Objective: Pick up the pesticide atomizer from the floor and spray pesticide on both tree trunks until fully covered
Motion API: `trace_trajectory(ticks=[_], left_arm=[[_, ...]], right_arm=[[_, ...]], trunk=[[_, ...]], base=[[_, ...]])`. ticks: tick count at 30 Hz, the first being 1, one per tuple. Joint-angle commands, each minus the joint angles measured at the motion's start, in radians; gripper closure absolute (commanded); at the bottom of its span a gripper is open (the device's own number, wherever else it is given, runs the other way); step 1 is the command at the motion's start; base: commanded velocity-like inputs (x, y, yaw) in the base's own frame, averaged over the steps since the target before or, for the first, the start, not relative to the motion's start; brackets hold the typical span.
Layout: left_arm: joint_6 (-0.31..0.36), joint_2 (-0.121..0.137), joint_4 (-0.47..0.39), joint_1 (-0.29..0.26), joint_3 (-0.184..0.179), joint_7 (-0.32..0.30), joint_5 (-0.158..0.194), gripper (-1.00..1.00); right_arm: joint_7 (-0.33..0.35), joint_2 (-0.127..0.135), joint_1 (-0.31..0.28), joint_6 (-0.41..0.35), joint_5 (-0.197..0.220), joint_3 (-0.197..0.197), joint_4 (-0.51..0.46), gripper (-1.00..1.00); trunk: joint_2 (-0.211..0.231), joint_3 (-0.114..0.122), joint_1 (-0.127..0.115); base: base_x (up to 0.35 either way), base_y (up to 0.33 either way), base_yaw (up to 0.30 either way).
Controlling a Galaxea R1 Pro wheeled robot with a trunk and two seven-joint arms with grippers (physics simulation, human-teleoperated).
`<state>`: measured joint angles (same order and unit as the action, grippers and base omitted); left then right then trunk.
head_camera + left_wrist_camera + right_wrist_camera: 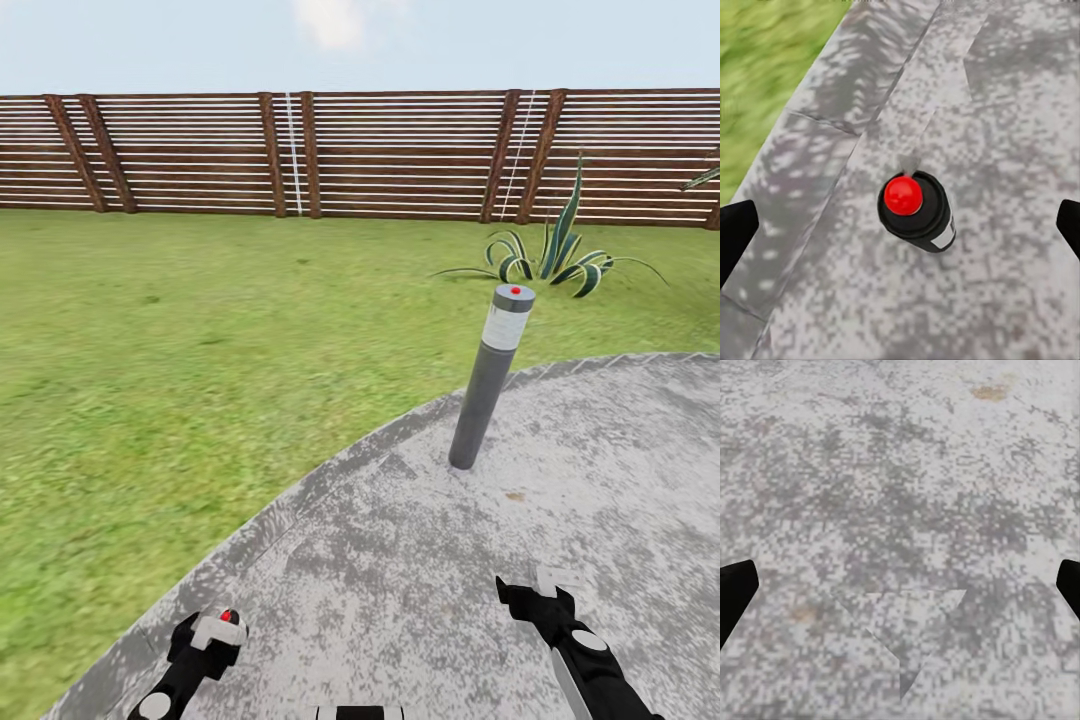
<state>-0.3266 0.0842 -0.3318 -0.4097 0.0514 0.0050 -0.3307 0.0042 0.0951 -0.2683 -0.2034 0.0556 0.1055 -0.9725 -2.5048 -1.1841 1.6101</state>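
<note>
Atomizer [916, 208] stands on grey paving [420, 580], directly under left gripper [900, 225], between spread fingers, untouched. Right gripper [900, 585] also apart, over bare paving. Bollard [490, 380] farther off.

Left arm: entered the head view at the lower left, forearm reaching forward and low.
Left gripper [210, 632]: pointed downward; in the left wrist view its dark fingertips [736, 232] stood wide apart.
Right arm: entered at the lower right, forearm angled forward and inward.
Right gripper [537, 597]: pointed downward; fingertips [735, 589] spread wide, nothing between them.
</note>
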Motion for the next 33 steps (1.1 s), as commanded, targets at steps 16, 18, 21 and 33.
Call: trace_trajectory(ticks=[16,18,21,33], left_arm=[[-0.017,-0.004,-0.004,-0.006,0.009,0.001,-0.005,-1.00],[-0.017,-0.004,-0.006,-0.007,0.009,0.001,-0.005,-1.00],[-0.018,-0.003,-0.033,-0.006,0.009,0.001,-0.004,-1.00],[-0.035,-0.014,-0.084,-0.007,0.009,-0.007,0.065,-1.00]], right_arm=[[0.000,0.000,0.000,-0.005,0.006,0.002,0.000,-1.00],[0.000,0.000,0.000,-0.005,0.006,0.002,0.000,-1.00],[0.000,0.000,0.000,-0.005,0.006,0.002,0.000,-1.00],[-0.001,-0.007,0.000,-0.005,-0.002,0.002,0.001,-1.00]], trunk=[[-0.003,-0.065,0.005],[-0.004,-0.075,0.006],[-0.004,-0.092,0.007],[-0.005,-0.111,0.009]], base=[[0.000,0.000,0.000],[0.000,0.000,0.000],[0.000,0.000,0.000],[0.000,0.000,0.000]])
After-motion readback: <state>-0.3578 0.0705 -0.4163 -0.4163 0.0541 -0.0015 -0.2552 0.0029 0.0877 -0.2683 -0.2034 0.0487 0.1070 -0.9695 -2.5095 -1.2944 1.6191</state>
